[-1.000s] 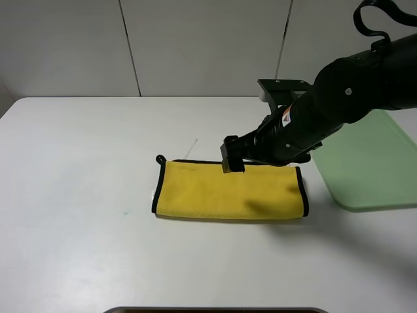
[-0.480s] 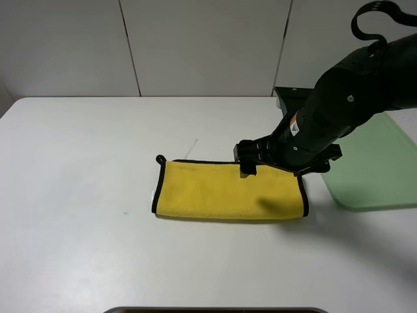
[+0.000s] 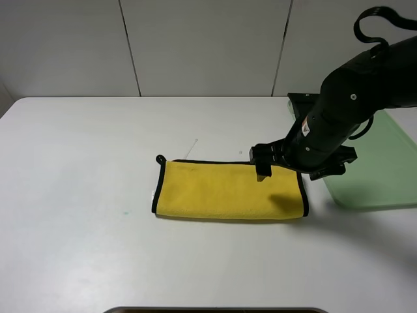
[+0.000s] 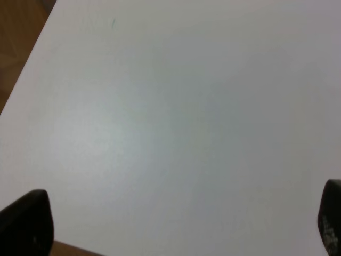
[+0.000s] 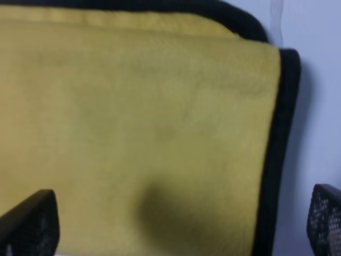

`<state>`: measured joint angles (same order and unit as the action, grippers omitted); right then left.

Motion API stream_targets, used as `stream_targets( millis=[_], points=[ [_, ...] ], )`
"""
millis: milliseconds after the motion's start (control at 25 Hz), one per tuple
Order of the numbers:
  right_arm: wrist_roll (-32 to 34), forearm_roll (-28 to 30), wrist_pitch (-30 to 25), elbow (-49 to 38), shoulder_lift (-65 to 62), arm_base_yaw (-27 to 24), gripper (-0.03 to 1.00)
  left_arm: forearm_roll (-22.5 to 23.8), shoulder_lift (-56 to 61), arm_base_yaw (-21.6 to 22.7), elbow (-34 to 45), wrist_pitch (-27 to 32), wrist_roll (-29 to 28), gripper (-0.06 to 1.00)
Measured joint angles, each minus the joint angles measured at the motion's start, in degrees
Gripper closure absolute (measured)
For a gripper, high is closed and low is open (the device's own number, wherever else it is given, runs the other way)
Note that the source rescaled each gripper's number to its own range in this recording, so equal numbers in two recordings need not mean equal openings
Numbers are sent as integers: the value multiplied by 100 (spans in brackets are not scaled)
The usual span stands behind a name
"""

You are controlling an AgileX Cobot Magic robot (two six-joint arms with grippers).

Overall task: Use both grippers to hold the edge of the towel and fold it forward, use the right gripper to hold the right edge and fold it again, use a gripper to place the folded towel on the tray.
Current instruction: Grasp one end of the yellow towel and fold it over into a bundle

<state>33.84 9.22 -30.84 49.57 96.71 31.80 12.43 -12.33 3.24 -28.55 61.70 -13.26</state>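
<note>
Yellow towel [image 3: 228, 190] is laid folded on the surface [image 3: 78, 195] directly beneath the right tool [image 5: 176, 224], whose jaws are spread wide, gripping nothing. The left tool [image 4: 176, 221] is likewise spread above the surface.

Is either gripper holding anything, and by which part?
Nothing. The right gripper is open above the towel near its right edge; the left gripper is open over the table.
</note>
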Motion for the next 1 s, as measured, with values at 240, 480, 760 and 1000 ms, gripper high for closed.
stream_targets(
  millis=[240,480,760,1000],
  points=[
    [-188,-25,39,2,378,-125,-3,0,0,0,0,0,0,-6],
    [-539,-54,121,2,601,-416,-3,1,0,0,0,0,0,-6],
    [-1140,-341,209,2,634,-781,-3,1,0,0,0,0,0,-6],
    [-1452,-513,308,2,652,-845,-3,1,0,0,0,0,0,-6]
  ],
)
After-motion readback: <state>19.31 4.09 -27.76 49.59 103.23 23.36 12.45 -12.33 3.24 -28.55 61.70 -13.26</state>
